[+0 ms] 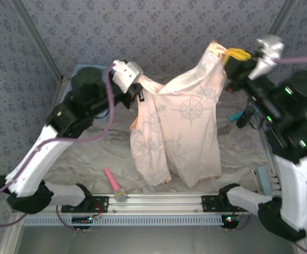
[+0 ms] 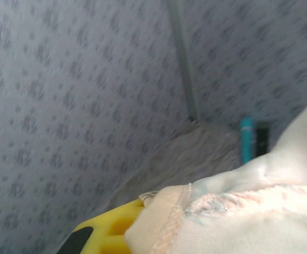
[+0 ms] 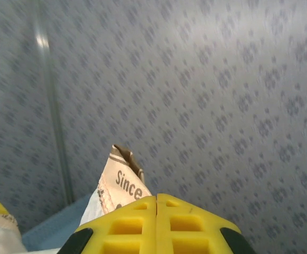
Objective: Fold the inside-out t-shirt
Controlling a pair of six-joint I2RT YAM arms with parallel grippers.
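Right up front, rail: a grey metal rail runs across the near edge, and both arm bases are bolted to it.
Pink tool: a pink tool lies on the grey marbled table cover just behind the rail, left of middle. Its grey head points toward the rail, and it is clear of the shirt.
Shirt: the inside-out t-shirt hangs between the two arms like washing on a line. It is pale peach with faint compass prints showing through. Its lower edge drops to about the table cover, and I cannot tell whether it touches.
Left gripper: the left gripper is raised at the shirt's top left corner and clamped tight on the cloth. From its wrist, a seamed edge of peach fabric lies bunched over a yellow finger.
Right gripper: the right gripper sits higher, at the top right corner. Its yellow fingers are pressed together with no gap, pinching the shirt. A corner of the shirt printed "Since" sticks up just past the fingertips.
Teal thing: a teal thing sits at the right, behind the shirt and beside the right arm. It is too small to make out.
Back: a blue-grey patterned wall.
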